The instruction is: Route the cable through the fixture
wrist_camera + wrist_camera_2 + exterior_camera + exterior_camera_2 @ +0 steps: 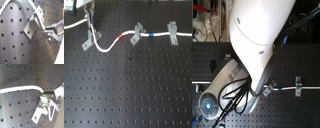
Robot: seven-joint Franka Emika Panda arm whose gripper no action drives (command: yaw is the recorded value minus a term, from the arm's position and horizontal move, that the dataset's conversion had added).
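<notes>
Cable at the fixture

The cable (139, 36) runs sideways across the board. The claw (89, 22) pinches it above the fixture (89, 39).

The board (129, 95) under the cable (106, 48) is matt black perforated metal. The cable looks smooth white plastic. Beside it, the fixture (90, 39) is dull grey metal. The arm (257, 30) above has glossy white plastic shells.

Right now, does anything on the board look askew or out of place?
Only the cable: it runs straight through the two right clips, then sags in a loose loop before the fixture on the first exterior view's left. Nothing looks damaged.
</notes>
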